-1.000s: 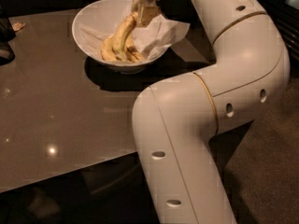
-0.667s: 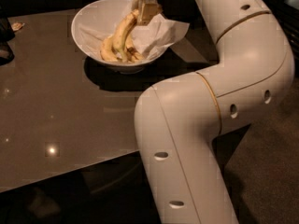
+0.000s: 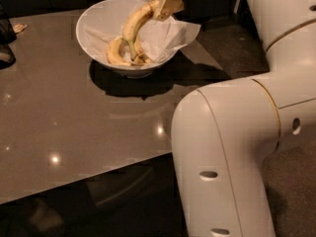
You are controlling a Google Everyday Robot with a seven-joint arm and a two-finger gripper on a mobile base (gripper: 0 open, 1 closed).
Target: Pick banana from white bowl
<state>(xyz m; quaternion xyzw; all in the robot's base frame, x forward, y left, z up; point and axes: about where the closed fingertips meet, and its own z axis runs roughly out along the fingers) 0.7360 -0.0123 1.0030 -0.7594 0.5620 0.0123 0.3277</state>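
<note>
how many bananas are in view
3: a long banana gripped at its top by the tool over the white bowl, and two short bananas lying inside; more may hide under the paper.

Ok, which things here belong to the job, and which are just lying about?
Job:
- banana, upper end gripped by the tool, which is over the far rim of the bowl
- bowl

Lying about:
- shorter bananas and paper in the bowl
- dark object and scrap at the left edge of the table
</note>
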